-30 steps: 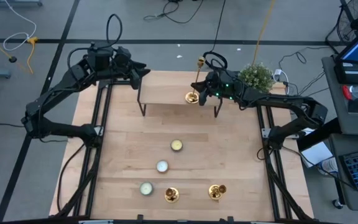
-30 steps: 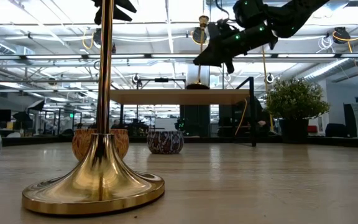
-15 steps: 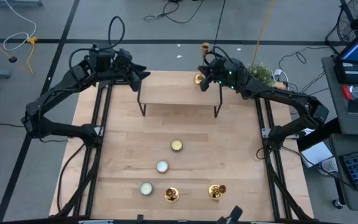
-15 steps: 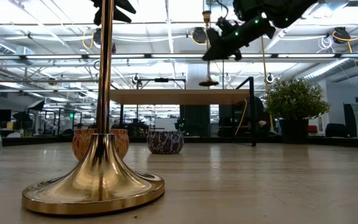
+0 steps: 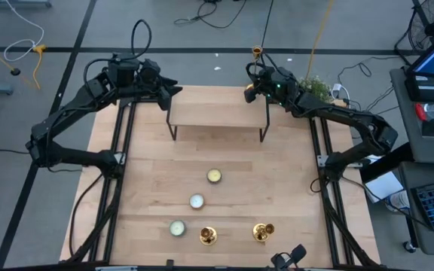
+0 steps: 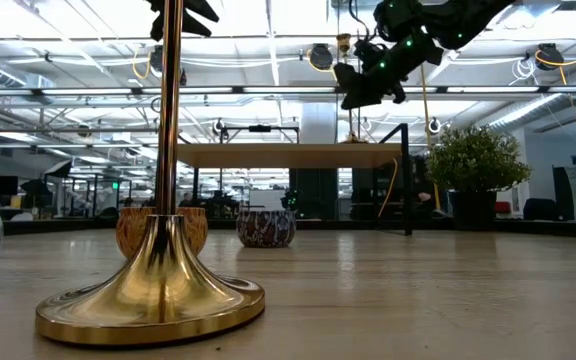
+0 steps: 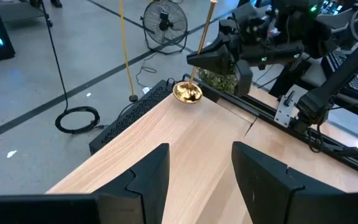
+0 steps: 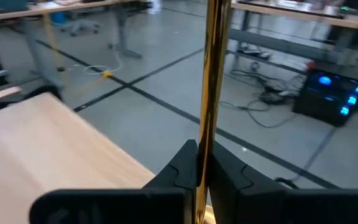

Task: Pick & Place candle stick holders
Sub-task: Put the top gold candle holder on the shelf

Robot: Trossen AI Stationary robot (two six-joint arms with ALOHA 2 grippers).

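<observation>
From the left: the left arm's tool (image 5: 173, 88) waits with its dark fingers apart and empty over the left end of a small raised wooden shelf (image 5: 217, 114) at the far side of the pale wood counter (image 5: 149, 188). At the shelf's right end, the right arm's tool (image 5: 253, 84) is clamped shut on the slim stem of a tall, shiny brass candlestick holder (image 7: 190, 91), upright, its round base at the shelf's back right corner. So close to the edge, it could topple off if released off-balance. Two more brass holders (image 5: 208, 235) stand near the counter's front.
</observation>
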